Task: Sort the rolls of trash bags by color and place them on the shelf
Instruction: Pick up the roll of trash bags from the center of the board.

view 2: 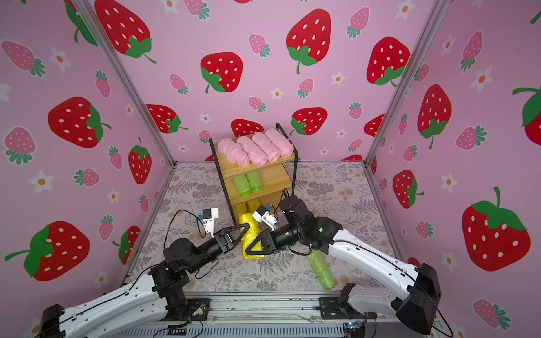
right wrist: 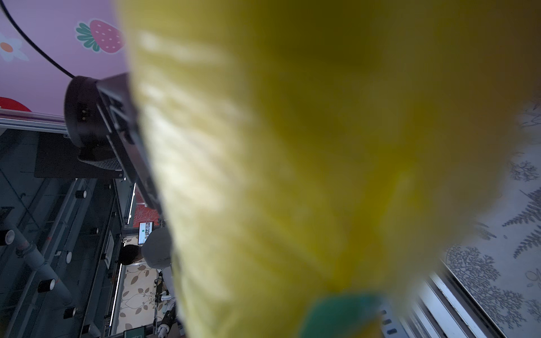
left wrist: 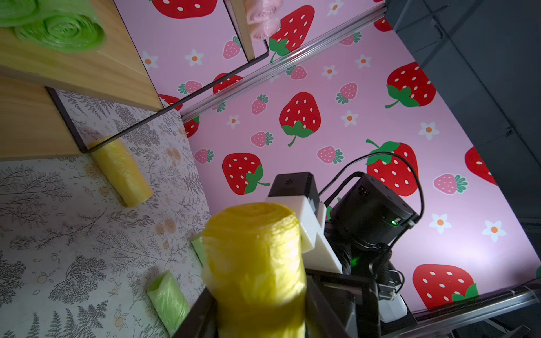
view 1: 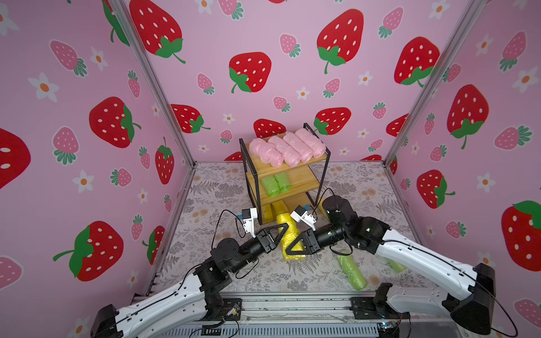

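Strawberry-printed pink walls (view 1: 205, 87) are enclosing a leaf-patterned mat (view 1: 222, 187) in both top views. At the back of the mat the shelf (view 1: 304, 182) is standing. It is carrying four pink rolls (view 1: 288, 147) side by side on its top board, two green rolls (view 1: 275, 183) on the middle board and two yellow rolls (view 1: 273, 209) on the bottom one. In front of the shelf the held yellow roll (view 1: 291, 234) is sitting between the two arms. The left gripper (view 1: 284, 231) is taking its far part and the right gripper (view 1: 292, 248) is clamping its near part. A loose green roll (view 1: 351, 270) is lying on the mat beside the right arm (view 1: 409, 248), and a second green roll (view 1: 396, 264) is peeking out from under that arm.

In a top view the held yellow roll (view 2: 248, 231) is again showing between the left gripper (view 2: 244, 231) and the right gripper (view 2: 253, 248).

In the left wrist view the dark fingers (left wrist: 202, 319) are pressing on both sides of the held yellow roll (left wrist: 254, 257), so this gripper is grasping it too. A loose yellow roll (left wrist: 123, 172) is lying on the mat just beside the shelf's black foot, and the loose green roll (left wrist: 169, 301) is lying nearer.

In the right wrist view the held yellow roll (right wrist: 292, 146) is filling most of the picture, blurred; the fingers themselves are not showing here.
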`<action>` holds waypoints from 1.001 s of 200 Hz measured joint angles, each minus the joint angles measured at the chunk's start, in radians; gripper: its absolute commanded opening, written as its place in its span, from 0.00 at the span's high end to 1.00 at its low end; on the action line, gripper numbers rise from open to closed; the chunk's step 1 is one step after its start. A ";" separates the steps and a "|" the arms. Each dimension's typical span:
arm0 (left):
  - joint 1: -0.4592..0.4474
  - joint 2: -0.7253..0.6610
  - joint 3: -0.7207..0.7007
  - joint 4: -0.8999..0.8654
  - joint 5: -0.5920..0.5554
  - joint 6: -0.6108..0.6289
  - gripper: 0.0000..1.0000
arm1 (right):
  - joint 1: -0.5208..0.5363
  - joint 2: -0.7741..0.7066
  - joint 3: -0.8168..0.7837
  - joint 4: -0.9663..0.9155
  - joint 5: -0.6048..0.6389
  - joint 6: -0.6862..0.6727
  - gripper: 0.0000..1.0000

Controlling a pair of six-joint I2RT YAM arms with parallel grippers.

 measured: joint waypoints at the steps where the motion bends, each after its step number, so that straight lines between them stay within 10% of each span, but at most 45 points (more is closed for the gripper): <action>1: 0.000 0.001 0.000 0.000 0.000 0.000 1.00 | 0.000 0.000 0.000 0.000 0.000 0.000 1.00; 57: 0.011 0.031 0.000 0.023 0.007 -0.016 1.00 | -0.003 0.006 0.009 -0.019 0.023 0.014 0.89; 102: 0.016 0.071 0.000 0.031 0.003 -0.034 1.00 | -0.006 0.028 0.023 -0.044 0.055 0.014 0.41; 200: 0.007 0.083 -0.010 0.021 0.006 -0.080 1.00 | -0.015 0.040 0.058 -0.133 0.172 0.011 0.24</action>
